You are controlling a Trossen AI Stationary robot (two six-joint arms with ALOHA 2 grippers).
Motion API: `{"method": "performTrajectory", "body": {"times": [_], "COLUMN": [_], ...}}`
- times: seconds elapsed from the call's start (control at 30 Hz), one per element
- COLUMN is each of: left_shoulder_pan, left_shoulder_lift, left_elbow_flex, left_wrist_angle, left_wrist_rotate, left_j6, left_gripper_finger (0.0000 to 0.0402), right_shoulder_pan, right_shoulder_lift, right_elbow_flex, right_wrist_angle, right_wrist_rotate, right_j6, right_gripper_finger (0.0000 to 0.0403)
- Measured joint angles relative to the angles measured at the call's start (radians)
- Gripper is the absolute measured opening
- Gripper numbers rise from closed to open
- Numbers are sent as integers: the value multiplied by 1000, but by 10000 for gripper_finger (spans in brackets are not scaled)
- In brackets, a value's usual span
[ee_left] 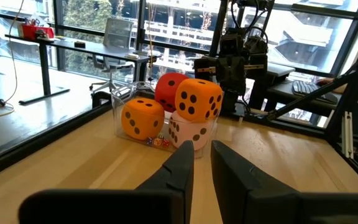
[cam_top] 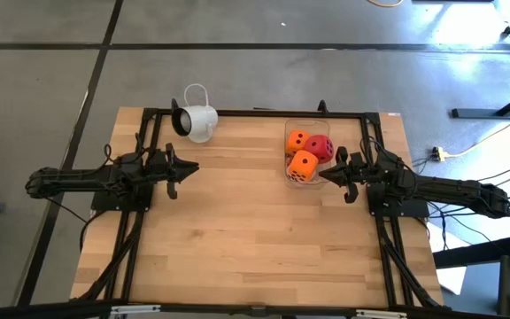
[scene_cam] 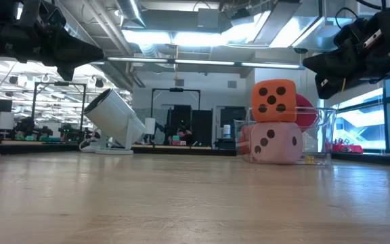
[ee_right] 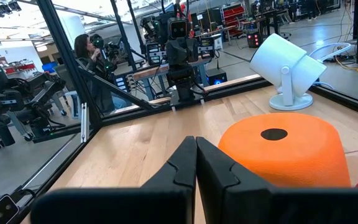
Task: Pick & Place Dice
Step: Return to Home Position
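Dice (cam_top: 303, 163): likely light, squashy; pinch opposite faces.
Bin (cam_top: 289, 128): desk's two o'clock.
Left claw (ee_left: 202, 149): slightly parted, empty.
Right claw (ee_right: 196, 148): clenched, empty.

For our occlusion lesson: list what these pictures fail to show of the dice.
High view: pale pink die mostly hidden under top orange die.
Low view: lower orange die mostly hidden behind the pink one.
Right wrist view: red die nearly cut off by the edge.
Left wrist view: bits on bin floor, too small.
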Motion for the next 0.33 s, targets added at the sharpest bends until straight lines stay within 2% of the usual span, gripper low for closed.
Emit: {"method": "performTrajectory", "body": {"times": [0.33], "left_shoulder_pan": [0], "left_shoulder_lift": [0], "left_elbow_flex": [0], "left_wrist_angle": [0], "left_wrist_rotate": [0], "left_j6": [0], "left_gripper_finger": [49], "right_shoulder_pan": [0], "right_shoulder_lift": [0], "right_elbow_flex": [0], "right_wrist_angle": [0], "right_wrist_rotate": [0], "right_j6": [0], "right_gripper_finger": [7]}}
